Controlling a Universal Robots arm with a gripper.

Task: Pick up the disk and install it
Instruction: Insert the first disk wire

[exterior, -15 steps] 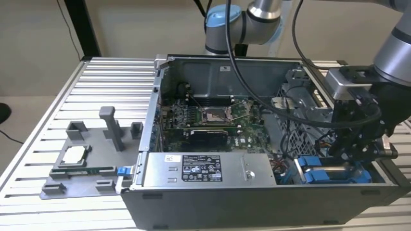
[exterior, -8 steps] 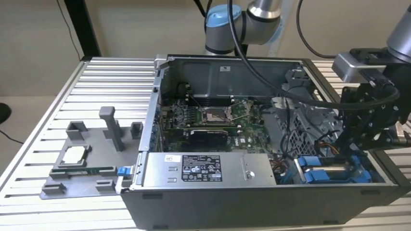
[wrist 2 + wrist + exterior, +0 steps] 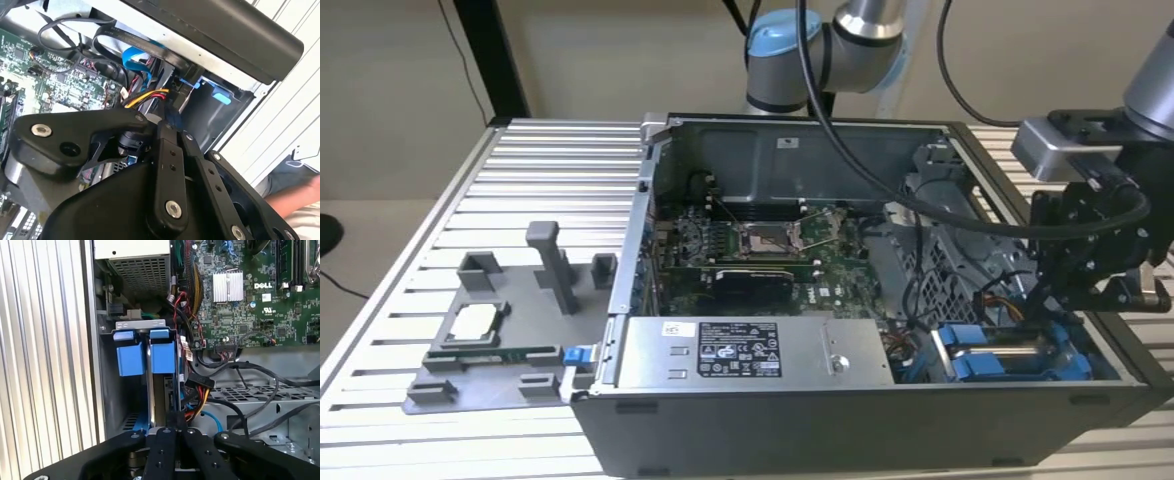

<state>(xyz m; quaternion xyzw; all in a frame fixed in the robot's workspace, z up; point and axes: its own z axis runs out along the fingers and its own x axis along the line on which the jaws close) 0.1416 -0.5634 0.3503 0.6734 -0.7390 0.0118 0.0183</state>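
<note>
The gripper (image 3: 1067,305) hung over the drive bay at the exterior view's right, fingers pressed together, with no disk between them.

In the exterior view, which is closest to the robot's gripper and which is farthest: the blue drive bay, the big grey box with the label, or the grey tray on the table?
1. Blue drive bay, just below the gripper.
2. Grey box, along the case's front.
3. Grey tray, outside the case, at the view's left.
</note>
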